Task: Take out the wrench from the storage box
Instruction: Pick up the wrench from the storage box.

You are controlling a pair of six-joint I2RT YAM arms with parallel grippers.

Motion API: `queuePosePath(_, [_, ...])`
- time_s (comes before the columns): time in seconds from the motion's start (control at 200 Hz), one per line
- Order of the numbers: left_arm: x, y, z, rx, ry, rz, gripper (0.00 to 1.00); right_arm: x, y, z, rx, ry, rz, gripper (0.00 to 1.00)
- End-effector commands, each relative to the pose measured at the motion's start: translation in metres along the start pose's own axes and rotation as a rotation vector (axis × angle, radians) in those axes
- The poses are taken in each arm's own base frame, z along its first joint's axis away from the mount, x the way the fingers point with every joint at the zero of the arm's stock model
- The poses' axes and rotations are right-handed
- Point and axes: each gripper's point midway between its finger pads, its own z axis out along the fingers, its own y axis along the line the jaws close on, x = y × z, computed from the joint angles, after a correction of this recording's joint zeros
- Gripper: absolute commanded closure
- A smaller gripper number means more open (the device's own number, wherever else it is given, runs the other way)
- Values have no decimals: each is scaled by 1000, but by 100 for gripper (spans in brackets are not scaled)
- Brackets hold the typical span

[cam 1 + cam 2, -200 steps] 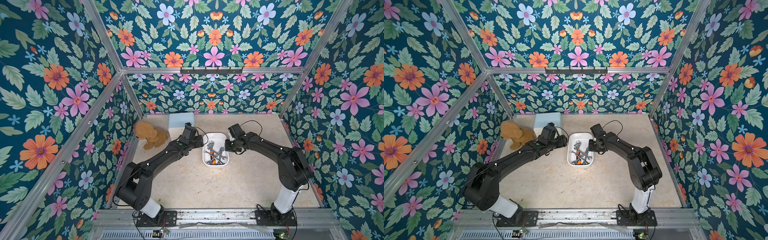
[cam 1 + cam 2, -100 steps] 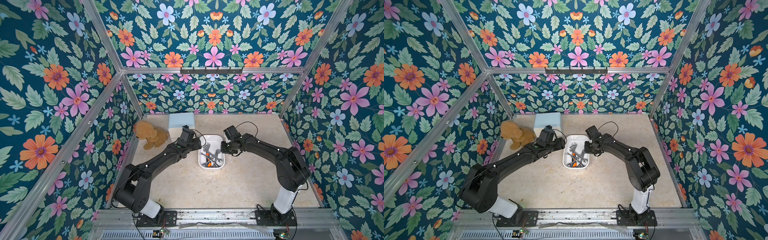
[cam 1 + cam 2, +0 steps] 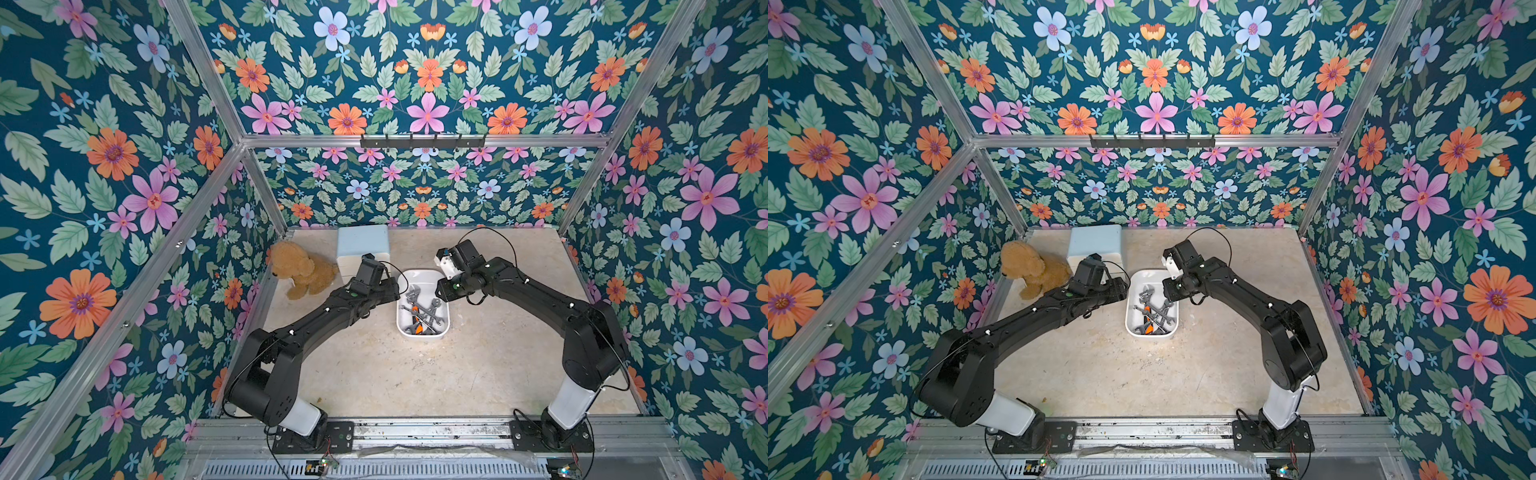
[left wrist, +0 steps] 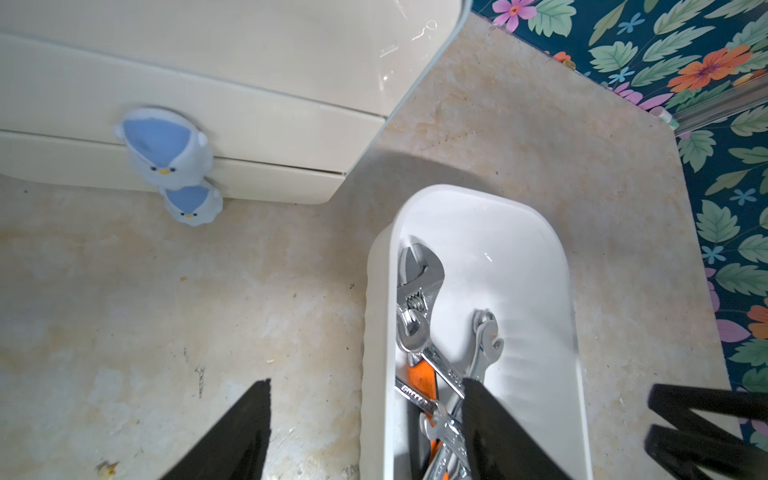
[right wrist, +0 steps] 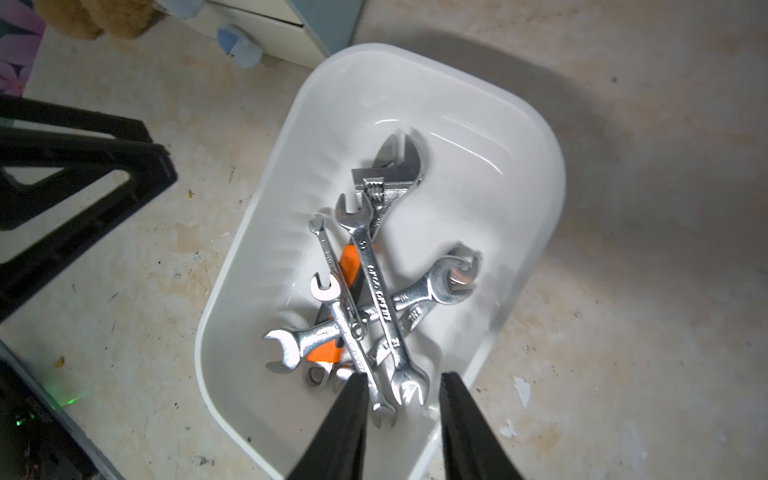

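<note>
Beige tabletop (image 3: 395, 374), flowered walls around. In both top views the storage box (image 3: 424, 335) stands between the two arms, with wrenches (image 3: 1152, 311) piled inside.

Left wrist view: the left gripper (image 4: 365, 380) is open, astride the box wall.

Right wrist view: the right gripper (image 5: 404, 376) is parted and empty, over the end of the topmost wrench (image 5: 376, 291). I judge this the reaching step. Next it must descend and pinch that handle.

Since one second ago, the right arm came nearer over the box.

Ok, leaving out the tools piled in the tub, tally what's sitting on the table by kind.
White storage box: 1
Drawer cabinet: 1
Brown plush toy: 1
Total: 3
</note>
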Motion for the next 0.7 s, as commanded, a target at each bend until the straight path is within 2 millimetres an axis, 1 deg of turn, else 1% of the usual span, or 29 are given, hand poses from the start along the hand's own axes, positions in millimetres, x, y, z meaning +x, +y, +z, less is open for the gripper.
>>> queuePosePath(0.0, [2,5,-2,4,16,4,24,7,17,14,-65,65,-135,65])
queuePosePath(0.075, [4,12,-3,-2,24,-6,24,7,17,26,-67,88,-164,65])
queuePosePath(0.2, [4,19,-4,-8,28,-20,23,11,11,44,-58,130,-196,65])
queuePosePath(0.275, [4,21,-5,-11,26,-23,21,12,9,49,-56,149,-208,65])
queuePosePath(0.695, [8,22,-1,-4,37,-26,21,23,6,70,-63,212,-242,66])
